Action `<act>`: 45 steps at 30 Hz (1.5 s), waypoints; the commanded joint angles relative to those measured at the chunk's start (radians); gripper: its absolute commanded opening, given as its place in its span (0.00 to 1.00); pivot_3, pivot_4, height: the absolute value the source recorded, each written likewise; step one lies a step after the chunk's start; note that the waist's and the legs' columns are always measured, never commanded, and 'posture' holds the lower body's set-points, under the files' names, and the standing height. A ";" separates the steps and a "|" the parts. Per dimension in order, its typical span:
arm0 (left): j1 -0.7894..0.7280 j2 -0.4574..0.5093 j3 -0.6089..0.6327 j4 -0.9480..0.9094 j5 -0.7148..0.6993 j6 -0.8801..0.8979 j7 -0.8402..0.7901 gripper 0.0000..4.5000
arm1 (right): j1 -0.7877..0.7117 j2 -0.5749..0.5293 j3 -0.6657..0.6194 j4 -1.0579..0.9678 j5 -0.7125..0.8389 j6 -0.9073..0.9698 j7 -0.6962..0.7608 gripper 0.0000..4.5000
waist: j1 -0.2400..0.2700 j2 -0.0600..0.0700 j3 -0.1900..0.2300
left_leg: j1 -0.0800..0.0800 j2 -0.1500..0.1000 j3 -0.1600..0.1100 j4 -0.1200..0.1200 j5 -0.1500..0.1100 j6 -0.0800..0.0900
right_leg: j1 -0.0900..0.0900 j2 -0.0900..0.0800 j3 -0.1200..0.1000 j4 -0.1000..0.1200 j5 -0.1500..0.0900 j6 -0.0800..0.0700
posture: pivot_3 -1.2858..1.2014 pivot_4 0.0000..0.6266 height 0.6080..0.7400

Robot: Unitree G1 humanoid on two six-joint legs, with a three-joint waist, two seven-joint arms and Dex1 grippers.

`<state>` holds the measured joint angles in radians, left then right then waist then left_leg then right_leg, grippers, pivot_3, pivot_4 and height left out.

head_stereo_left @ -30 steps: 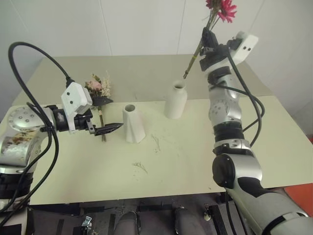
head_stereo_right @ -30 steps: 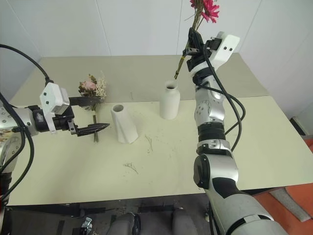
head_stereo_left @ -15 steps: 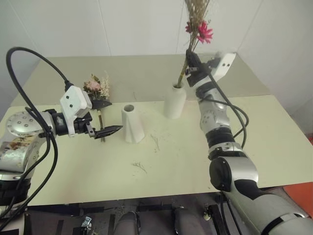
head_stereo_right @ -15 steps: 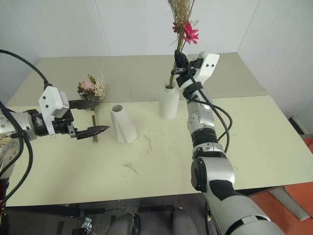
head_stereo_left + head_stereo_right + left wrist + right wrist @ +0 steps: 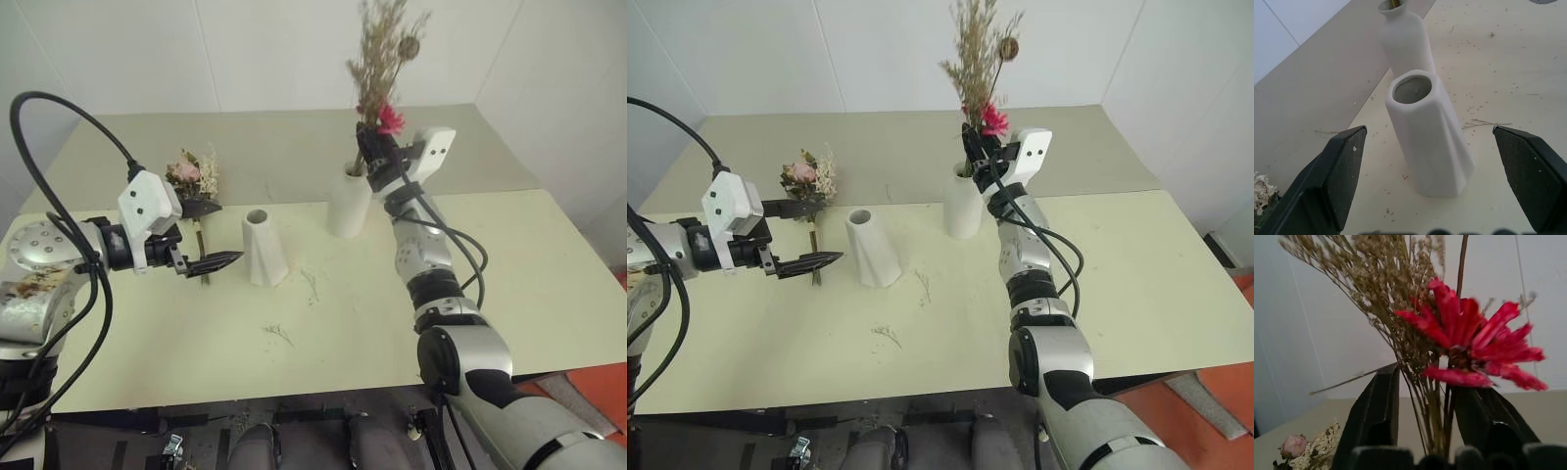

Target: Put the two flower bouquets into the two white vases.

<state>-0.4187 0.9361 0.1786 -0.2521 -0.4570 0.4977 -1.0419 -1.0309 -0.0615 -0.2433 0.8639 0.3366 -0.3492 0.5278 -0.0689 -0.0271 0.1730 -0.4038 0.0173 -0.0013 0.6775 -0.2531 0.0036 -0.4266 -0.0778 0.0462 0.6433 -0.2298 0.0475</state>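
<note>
Fingers first: my right fingers (image 5: 1376,416) stand partly apart around the stems of the daisy bunch (image 5: 382,69), with a clear gap on one side, so I judge they are no longer clamping it. My left fingers (image 5: 1347,166) are spread as wide as they go and hold nothing.

The pale counter (image 5: 323,362) carries everything. On it, toward the back, stands the tall vase (image 5: 350,206) with the narrow neck. The daisy bunch rises out of it: beige grass highest, a dark seed head near the top, the magenta daisy low, just above my right fingers. Its stems go down into the neck, so this half of the job looks done. I hold the fingers just above the vase mouth, I think, so the bunch settles upright before I draw away.

The short vase (image 5: 265,250), faceted and tapered, stands upright nearer me and to the left of the tall one, and it is empty. It lies straight ahead of my left fingers, framed between them but apart from both.

The rose bunch (image 5: 196,176) lies flat on the counter behind my left fingers, heads away from me, stems running under them; they do not touch. It is the bunch left to go in, but the open left fingers are not yet placed to take it.

Dry flecks (image 5: 280,333) lie scattered over the counter in front of the vases.
</note>
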 commanded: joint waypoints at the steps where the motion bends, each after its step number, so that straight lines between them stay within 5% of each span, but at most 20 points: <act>1: -0.026 0.016 0.015 0.004 0.003 -0.032 -0.008 1.00 | 0.017 0.008 0.023 -0.084 -0.007 -0.023 0.016 0.72 | 0.000 0.000 0.000 | 0.000 0.000 0.000 0.000 0.000 0.000 | 0.000 0.000 0.000 0.000 0.000 0.000 | 0.52 0.24 1.00; 5: -0.033 0.011 0.008 0.016 0.007 -0.043 -0.008 1.00 | 0.067 -0.003 0.067 -0.134 -0.052 -0.012 0.008 0.99 | 0.000 0.000 0.000 | 0.000 0.000 0.000 0.000 0.000 0.000 | 0.000 0.000 0.000 0.000 0.000 0.000 | 0.52 0.24 1.00; 16: 0.001 -0.040 0.162 0.018 -0.025 -0.018 0.149 1.00 | 0.311 -0.118 0.145 -0.521 -0.129 0.159 -0.039 0.99 | 0.004 0.000 0.000 | 0.000 0.000 -0.001 0.000 0.000 0.000 | 0.000 0.000 0.000 0.000 0.000 0.000 | 0.52 0.24 1.00; 26: -0.065 -0.077 0.399 0.021 -0.069 0.499 0.603 1.00 | 0.474 -0.427 0.157 -0.973 -0.035 0.629 0.099 0.99 | 0.013 -0.001 0.000 | 0.000 0.000 -0.003 0.001 0.000 0.000 | 0.001 0.000 0.000 0.001 0.000 0.000 | 0.52 0.24 1.00; 36: -0.288 -0.204 0.252 0.249 0.024 0.672 0.832 1.00 | 0.538 -0.679 0.121 -1.297 0.200 0.875 0.347 0.99 | 0.052 -0.003 -0.001 | 0.004 -0.001 -0.002 0.003 0.000 -0.001 | 0.004 0.000 -0.002 -0.002 0.000 0.000 | 0.52 0.24 1.00; 45: -0.530 -0.310 0.080 0.660 0.076 0.625 0.756 1.00 | 0.555 -0.704 0.110 -1.380 0.192 0.946 0.252 0.99 | 0.056 -0.004 -0.002 | 0.002 -0.002 -0.002 0.003 0.000 -0.001 | 0.003 0.000 -0.002 -0.001 0.000 0.000 | 0.52 0.24 1.00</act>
<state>-0.9202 0.6239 0.2799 0.3771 -0.3958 1.1490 -0.2654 -0.4777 -0.7586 -0.0961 -0.4772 0.5310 0.5851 0.8083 -0.0127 -0.0312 0.1715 -0.4019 0.0152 -0.0036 0.6800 -0.2526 0.0029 -0.4231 -0.0781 0.0442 0.6423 -0.2298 0.0473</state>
